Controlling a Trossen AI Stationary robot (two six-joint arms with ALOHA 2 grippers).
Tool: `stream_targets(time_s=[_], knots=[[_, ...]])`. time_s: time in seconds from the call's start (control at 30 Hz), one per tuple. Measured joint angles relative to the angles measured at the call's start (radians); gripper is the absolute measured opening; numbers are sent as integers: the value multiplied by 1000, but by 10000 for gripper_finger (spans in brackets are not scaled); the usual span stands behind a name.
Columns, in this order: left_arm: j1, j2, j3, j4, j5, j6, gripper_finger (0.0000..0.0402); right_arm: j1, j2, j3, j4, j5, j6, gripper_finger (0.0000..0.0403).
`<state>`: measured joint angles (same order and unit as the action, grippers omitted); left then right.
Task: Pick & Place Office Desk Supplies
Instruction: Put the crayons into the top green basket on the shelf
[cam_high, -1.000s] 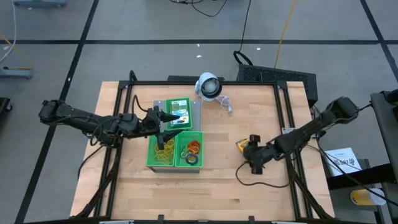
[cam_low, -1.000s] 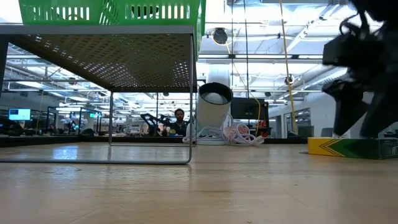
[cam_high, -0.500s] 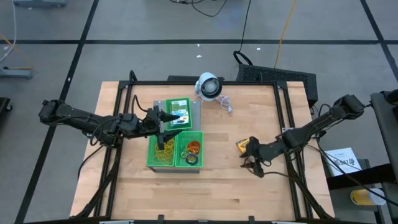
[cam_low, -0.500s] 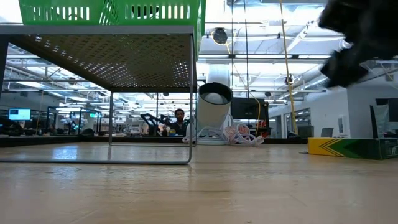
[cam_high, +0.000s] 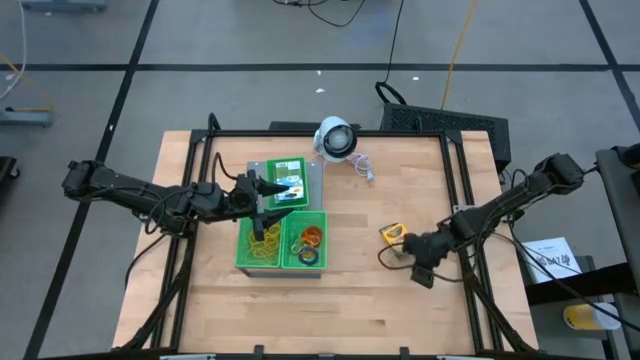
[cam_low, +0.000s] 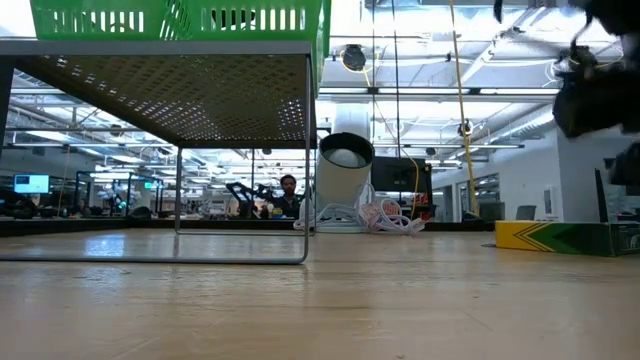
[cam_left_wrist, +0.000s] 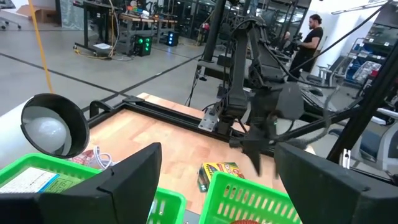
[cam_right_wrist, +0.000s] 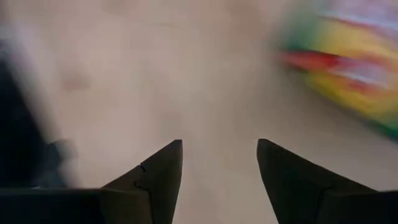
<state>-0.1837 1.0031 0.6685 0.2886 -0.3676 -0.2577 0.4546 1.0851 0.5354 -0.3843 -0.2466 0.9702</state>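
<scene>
One yellow-and-green crayon box (cam_high: 392, 234) lies flat on the wood toward the table's right, also seen in the low view (cam_low: 560, 236) and the left wrist view (cam_left_wrist: 219, 175). A white-and-blue labelled pack lies in the far green tray. Tan-yellow rubber bands (cam_high: 263, 240) fill one near compartment, orange, red and green bands (cam_high: 306, 243) the other. My right gripper (cam_high: 418, 258) hangs open above the table, just right of and nearer than the lone box (cam_right_wrist: 348, 68). My left gripper (cam_high: 284, 200) hovers open over the trays (cam_left_wrist: 217, 168).
The green trays (cam_high: 245, 262) sit on a raised perforated metal shelf (cam_low: 170, 90) at the table's left centre. A white round device (cam_high: 335, 138) with a cord stands at the far edge. Black frame rails (cam_high: 460, 200) run along both sides. Bare wood lies in front.
My right gripper has risen from just above the lone crayon box and drifted toward the table's right and near edges. The box has stayed flat on the wood.
</scene>
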Motion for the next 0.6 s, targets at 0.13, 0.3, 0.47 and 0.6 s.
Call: stream_targets(time_s=[0.13,0.3,0.47,0.6], knots=[[0,0,0,0,0,0,316,-3,0,0,-211,149,56,196],[0,0,0,0,0,0,313,-25,0,0,-290,424,63,196],[0,0,0,0,0,0,321,-51,-1,-17,-269,678,13,196],[0,0,0,0,0,0,322,-77,-1,-27,-264,771,-72,196]])
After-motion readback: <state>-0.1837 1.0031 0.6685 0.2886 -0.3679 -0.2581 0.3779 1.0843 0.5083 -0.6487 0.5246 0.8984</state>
